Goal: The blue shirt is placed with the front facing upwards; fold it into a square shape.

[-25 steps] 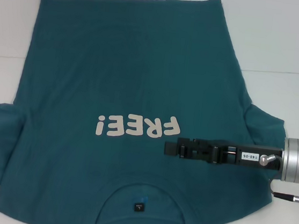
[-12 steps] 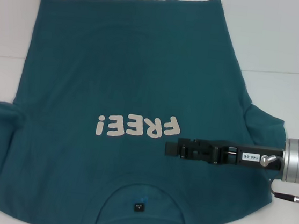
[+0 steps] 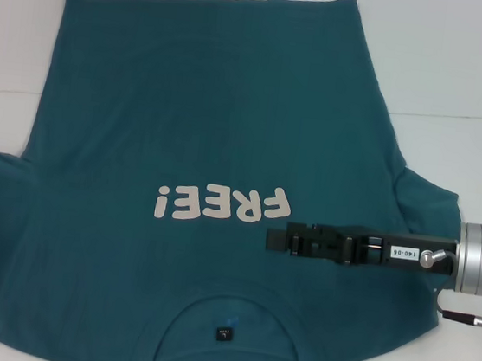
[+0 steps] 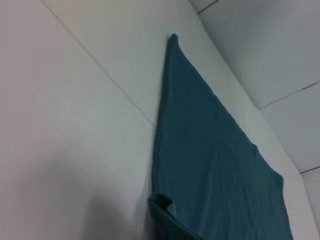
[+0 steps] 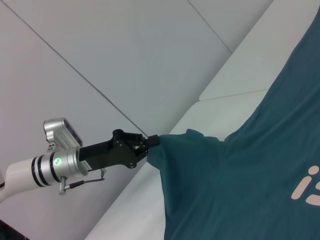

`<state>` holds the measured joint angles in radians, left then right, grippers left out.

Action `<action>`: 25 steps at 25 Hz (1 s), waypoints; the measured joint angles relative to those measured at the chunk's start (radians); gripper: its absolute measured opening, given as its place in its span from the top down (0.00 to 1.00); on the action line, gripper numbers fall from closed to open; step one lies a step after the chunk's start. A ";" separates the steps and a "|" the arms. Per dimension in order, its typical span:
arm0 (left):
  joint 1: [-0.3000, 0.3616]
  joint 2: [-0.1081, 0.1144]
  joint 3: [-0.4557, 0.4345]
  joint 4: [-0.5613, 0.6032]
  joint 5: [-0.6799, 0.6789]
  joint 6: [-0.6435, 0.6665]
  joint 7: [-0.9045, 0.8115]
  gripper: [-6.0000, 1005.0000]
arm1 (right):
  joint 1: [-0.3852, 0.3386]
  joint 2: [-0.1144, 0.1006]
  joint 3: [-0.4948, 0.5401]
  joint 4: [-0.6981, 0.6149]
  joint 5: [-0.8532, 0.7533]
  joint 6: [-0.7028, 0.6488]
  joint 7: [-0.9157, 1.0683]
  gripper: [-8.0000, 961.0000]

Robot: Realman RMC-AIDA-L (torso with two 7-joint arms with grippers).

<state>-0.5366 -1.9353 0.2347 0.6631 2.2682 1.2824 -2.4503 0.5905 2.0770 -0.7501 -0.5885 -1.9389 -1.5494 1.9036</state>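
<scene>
One blue shirt [image 3: 203, 133] (lettering up), two grippers.

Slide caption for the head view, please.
Dark teal-blue cotton T-shirt lies front-up on the white table; right hand reaches over it beside the white "FREE!" lettering.

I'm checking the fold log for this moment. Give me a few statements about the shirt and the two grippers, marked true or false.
1. The blue shirt lies with its FREE! lettering facing up. True.
2. The right gripper is over bare table, clear of the shirt. False: it is over the shirt, beside the lettering.
3. The left gripper pinches the tip of a sleeve. True, as the right wrist view shows.
4. The shirt is folded into a square. False: it lies spread out.
</scene>
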 joint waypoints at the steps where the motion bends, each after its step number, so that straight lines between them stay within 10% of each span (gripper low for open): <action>1: -0.001 0.001 0.000 0.003 0.007 0.001 -0.004 1.00 | 0.000 0.000 0.000 0.001 0.000 0.000 -0.001 0.03; 25: -0.081 -0.071 0.030 -0.088 -0.022 0.016 -0.009 1.00 | 0.000 0.000 0.000 0.003 0.000 0.001 -0.001 0.03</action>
<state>-0.6180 -2.0067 0.2647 0.5751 2.2463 1.2988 -2.4589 0.5908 2.0770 -0.7501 -0.5853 -1.9390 -1.5485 1.9023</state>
